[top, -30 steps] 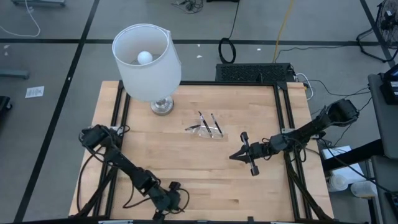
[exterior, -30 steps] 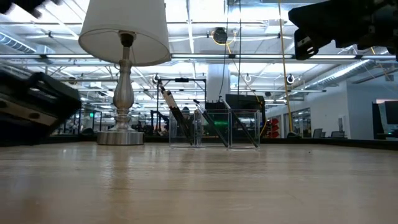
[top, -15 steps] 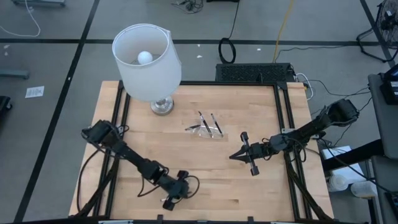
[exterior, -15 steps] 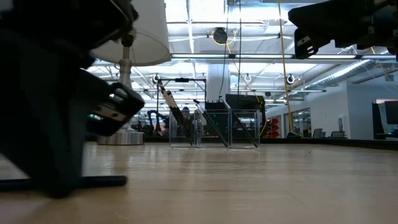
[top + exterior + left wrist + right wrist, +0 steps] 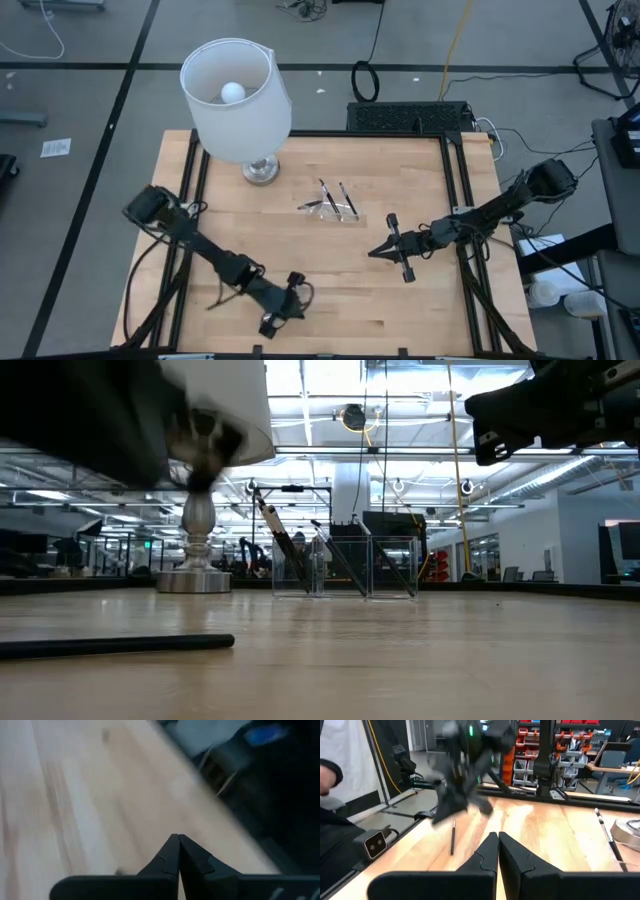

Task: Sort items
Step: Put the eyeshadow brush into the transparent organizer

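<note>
left gripper shifted; tray holds items.

Pale wooden plank worktop in a black metal frame. Carries: silver-based lamp with white drum shade, at 11 o'clock; small clear plastic tray at centre, holding thin dark pen-like sticks; one dark stick lying flat on bare wood at 7 o'clock.

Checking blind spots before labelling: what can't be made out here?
Sticks in the clear tray: too small and overlapping to count, high view.
Lamp: shade mostly hidden by the blurred left arm, low view.
Loose stick: one end cut off by the picture edge, low view.
</note>
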Controlling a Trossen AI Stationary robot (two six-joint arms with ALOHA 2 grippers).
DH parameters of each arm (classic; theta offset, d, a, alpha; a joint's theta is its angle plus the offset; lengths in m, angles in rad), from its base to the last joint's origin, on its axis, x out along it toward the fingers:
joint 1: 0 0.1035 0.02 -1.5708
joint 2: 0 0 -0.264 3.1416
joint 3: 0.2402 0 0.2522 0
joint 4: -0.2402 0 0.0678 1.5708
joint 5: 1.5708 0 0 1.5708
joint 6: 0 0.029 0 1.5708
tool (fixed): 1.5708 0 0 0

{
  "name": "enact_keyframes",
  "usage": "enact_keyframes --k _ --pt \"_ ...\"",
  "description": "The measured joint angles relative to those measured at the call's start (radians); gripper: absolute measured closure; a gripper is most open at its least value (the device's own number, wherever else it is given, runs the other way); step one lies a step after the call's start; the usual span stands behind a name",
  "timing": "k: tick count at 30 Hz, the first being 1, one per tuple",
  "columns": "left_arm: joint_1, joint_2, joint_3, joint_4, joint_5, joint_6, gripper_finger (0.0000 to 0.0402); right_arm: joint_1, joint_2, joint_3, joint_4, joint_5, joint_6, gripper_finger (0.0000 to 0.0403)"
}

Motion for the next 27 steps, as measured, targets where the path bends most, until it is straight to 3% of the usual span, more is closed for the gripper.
enact_keyframes --k 5,12,15,18,22,24,27 --pt "-0.074 -0.18 0.0 -0.111 -0.045 0.097 0.0392 0.005 0.0 0.0 -0.002 -0.004 0.0 0.0403" --pt "-0.254 -0.463 -0.068 -0.225 -0.473 0.267 0.0398 0.018 0.0 0.0 0.008 -0.004 -0.008 0.0403" --pt "-0.274 -0.608 -0.176 -0.195 -0.562 0.251 0.0398 0.018 0.0 0.0 0.001 -0.009 -0.008 0.0403" --pt "-0.279 -0.752 -0.356 -0.021 -0.557 0.228 0.0399 0.027 0.0 0.0 -0.003 -0.028 -0.021 0.0403" --pt "-0.279 -0.841 -0.62 0.398 -0.563 0.242 0.04 0.037 0.0 0.022 -0.033 -0.025 -0.026 0.0403" --pt "-0.275 -0.836 -0.717 0.569 -0.565 0.252 0.04 0.038 0.0 0.074 -0.123 -0.018 0.014 0.0403" --pt "-0.267 -0.811 -0.814 0.696 -0.573 0.238 0.04 0.044 0.022 0.22 -0.373 0.013 0.065 0.0403"
